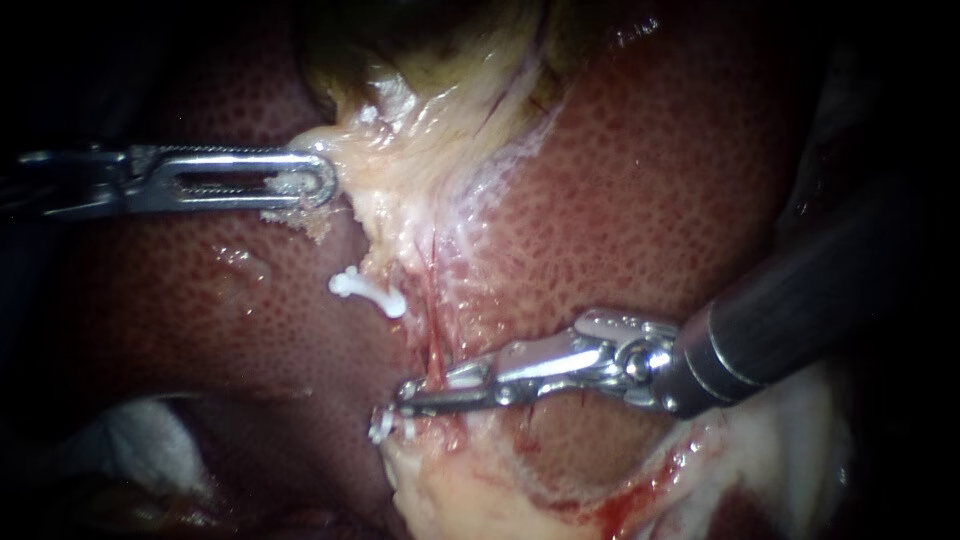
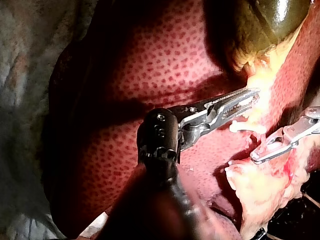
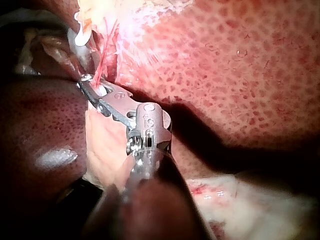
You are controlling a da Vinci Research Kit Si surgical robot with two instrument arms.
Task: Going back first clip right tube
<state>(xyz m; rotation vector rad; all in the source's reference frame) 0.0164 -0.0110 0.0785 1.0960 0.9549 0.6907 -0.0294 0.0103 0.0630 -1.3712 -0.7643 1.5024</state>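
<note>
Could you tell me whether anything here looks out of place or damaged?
Two things stand out. A white clip sits askew, one end jutting sideways over the liver. Fresh red blood streaks the pale tissue under the right instrument.

L instrument (image 1: 318, 182) + R instrument (image 1: 410, 395): shiny metal | clip (image 1: 366, 293): white plastic (smooth) | liver (image 1: 660, 190): wet, glossy

Two instruments (image 1: 316, 182) (image 1: 408, 393), three white clips (image 1: 367, 293) (image 1: 384, 427)
</note>
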